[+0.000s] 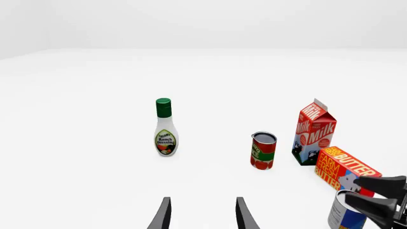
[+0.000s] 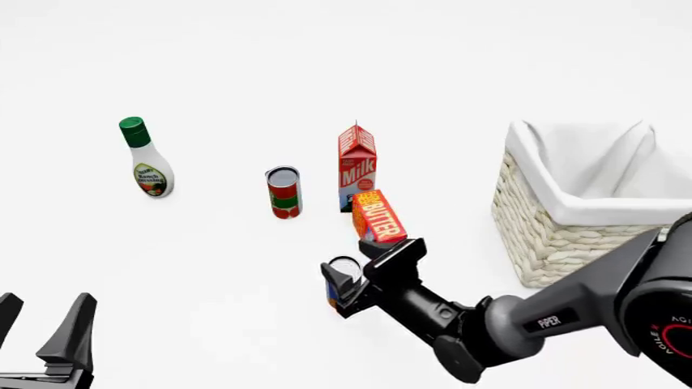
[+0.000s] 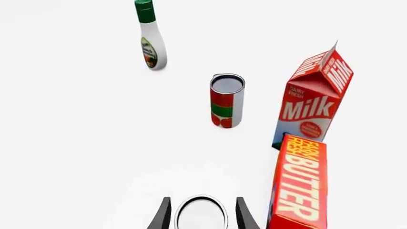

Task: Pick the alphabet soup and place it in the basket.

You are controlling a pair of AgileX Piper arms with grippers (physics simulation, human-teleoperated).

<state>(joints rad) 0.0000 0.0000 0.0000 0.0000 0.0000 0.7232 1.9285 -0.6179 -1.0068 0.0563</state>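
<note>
The alphabet soup, a small can with a blue and orange label and a silvery top, stands on the white table just in front of the butter box. My right gripper is open, one finger on either side of the can. The right wrist view shows the can's top between the fingers, with narrow gaps. In the left wrist view the can shows partly behind the right gripper. The basket, wicker with a white lining, stands at the right. My left gripper hangs open and empty at the near left.
A butter box leans right behind the can, with a milk carton behind it. A red-and-green can stands to their left. A ranch dressing bottle is at the far left.
</note>
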